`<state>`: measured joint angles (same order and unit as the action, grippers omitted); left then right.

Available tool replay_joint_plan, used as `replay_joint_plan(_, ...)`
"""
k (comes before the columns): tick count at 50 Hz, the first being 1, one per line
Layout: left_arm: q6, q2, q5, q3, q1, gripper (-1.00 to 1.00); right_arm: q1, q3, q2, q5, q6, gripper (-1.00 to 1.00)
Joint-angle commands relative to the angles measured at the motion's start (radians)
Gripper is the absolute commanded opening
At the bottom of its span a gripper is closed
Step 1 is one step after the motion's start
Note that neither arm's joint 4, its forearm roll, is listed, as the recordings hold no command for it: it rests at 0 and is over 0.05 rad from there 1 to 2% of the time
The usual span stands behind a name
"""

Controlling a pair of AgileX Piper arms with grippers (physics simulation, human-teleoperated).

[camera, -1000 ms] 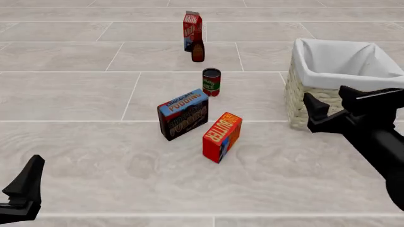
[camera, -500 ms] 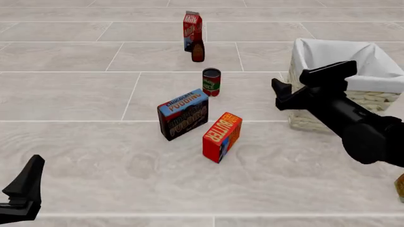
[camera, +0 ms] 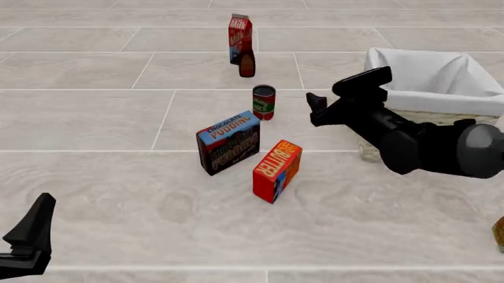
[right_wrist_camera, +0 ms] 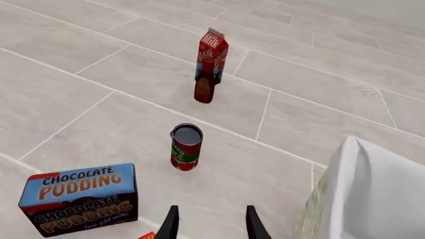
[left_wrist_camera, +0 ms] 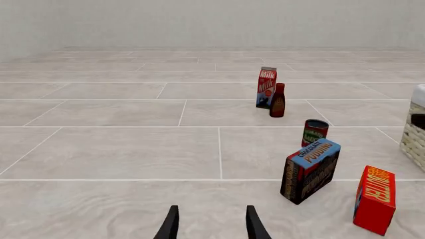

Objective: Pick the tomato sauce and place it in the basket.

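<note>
Two grippers are on show, and only one of them is in the play. Over at eight o'clock in the front view sits the left gripper (camera: 28, 239), low and well apart from everything, its fingers spread on nothing, as its own wrist view confirms. Moving rightward, the chocolate pudding box (camera: 228, 142) stands near the middle with the butter box (camera: 277, 170) just beside it at five o'clock. Up at twelve o'clock of the pudding box is the tomato sauce (camera: 264, 102), upright on the table, dark metal top showing, untouched; further out along the same line stand the dark bottle (camera: 247, 63) and the milk carton (camera: 240, 38) just behind it. At three o'clock of the can hovers the right gripper (camera: 340, 97), fingers parted and empty, near the can but not at it. In the right wrist view the can (right_wrist_camera: 186, 147) sits ahead between the two fingertips' line, clear of them. Far right, the basket (camera: 376, 132) waits with its white lining. I judge this the approach step, nothing picked yet. The next move calls for closing in on the can, fingers straddling its sides, without nudging the pudding box, then squeezing.
</note>
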<state>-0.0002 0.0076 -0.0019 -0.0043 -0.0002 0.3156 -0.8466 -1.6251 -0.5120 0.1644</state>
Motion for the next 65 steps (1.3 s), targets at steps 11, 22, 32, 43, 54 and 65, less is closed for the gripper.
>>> replay_joint_plan(11,0.0,0.0,0.0,0.0,0.0,1.0,0.034,-0.142,-0.18,-0.009,-0.009,1.0)
replay_joint_plan(22,0.0,0.0,0.0,0.0,0.0,1.0,0.052,-0.232,-0.26,0.021,0.021,1.0)
replay_joint_plan(32,0.0,0.0,0.0,0.0,0.0,1.0,0.059,-0.32,-0.323,0.053,0.027,1.0)
replay_joint_plan(43,0.0,0.0,0.0,0.0,0.0,1.0,0.054,-0.389,-0.392,0.065,0.01,1.0)
replay_joint_plan(54,0.0,0.0,0.0,0.0,0.0,1.0,0.053,-0.463,-0.465,0.085,0.001,1.0)
replay_joint_plan(65,0.0,0.0,0.0,0.0,0.0,1.0,0.048,-0.527,-0.517,0.105,0.003,1.0)
